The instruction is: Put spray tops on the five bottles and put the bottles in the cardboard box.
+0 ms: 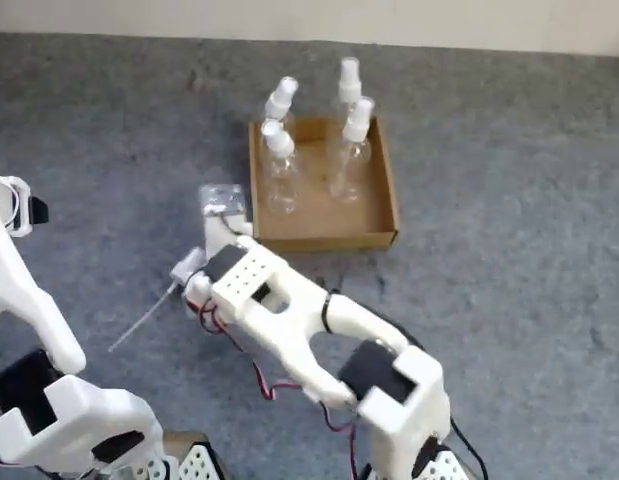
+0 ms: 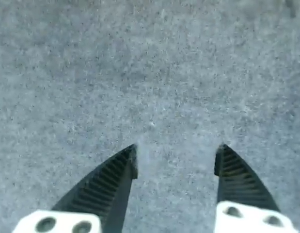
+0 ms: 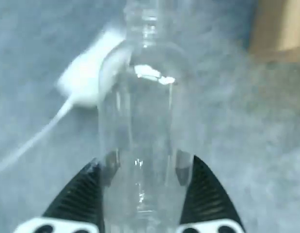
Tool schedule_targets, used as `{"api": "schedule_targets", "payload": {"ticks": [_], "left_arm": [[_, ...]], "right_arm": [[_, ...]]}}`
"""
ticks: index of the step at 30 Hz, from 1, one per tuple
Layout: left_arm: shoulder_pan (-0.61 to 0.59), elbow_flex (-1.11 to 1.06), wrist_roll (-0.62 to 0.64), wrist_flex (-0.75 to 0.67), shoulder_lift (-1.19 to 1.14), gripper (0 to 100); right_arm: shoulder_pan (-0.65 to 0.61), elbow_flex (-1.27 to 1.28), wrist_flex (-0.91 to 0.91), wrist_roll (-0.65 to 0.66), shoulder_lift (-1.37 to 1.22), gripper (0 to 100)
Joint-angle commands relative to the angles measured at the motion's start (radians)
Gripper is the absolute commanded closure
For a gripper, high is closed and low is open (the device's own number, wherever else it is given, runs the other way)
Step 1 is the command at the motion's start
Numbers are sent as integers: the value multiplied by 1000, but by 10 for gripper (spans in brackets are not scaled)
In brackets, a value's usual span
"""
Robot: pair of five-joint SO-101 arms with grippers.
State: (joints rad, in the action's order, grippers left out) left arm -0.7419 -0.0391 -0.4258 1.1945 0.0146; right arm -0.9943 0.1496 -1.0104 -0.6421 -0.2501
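At the left edge of the high view, the left arm [image 1: 29,300] rises from the lower left corner, well apart from the task's things. In its wrist view the left pincer [image 2: 178,148] is spread wide. Nothing sits between its dark ribbed fingers [image 2: 108,182], and bare grey table [image 2: 150,73] lies beneath.

Further right, left of centre in the high view, a loose spray top [image 1: 186,268] lies on its side on the table. Its thin tube runs toward the lower left of the frame. Just right of it, the right arm [image 1: 289,310] stretches from the bottom centre up toward the middle of the frame. The right pincer [image 3: 146,162] is clamped on the lower body of a clear open-necked bottle [image 1: 223,203], one finger pressed to each side. This bottle is just beside the near left corner of the cardboard box [image 1: 324,238], outside it. Whether it rests on the table or is lifted cannot be told. In the right wrist view the loose spray top shows close behind the bottle; whether the two touch is unclear.

Right of centre, in the upper middle of the frame, the cardboard box sits open on the table. Four capped bottles [image 1: 281,180] stand there with spray tops on. Two are plainly inside. The other two are at its far wall, where their bases cannot be made out.
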Motion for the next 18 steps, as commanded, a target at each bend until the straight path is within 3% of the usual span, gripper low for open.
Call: {"api": "schedule_targets", "payload": {"ticks": [1, 5, 10, 14, 18], "left_arm": [[19, 38, -3, 9, 5, 769], [36, 38, -6, 34, 13, 769], [94, 45, -8, 127, 15, 769], [177, 36, -8, 193, 15, 769], [308, 36, -8, 250, 5, 769]], "right_arm": [[-38, -12, -179, 213, 176, 995], [12, -5, -344, 600, 326, 995], [185, -2, -596, 740, 533, 995], [437, 42, -722, 882, 757, 995], [754, 263, -722, 1123, 958, 995]]}}
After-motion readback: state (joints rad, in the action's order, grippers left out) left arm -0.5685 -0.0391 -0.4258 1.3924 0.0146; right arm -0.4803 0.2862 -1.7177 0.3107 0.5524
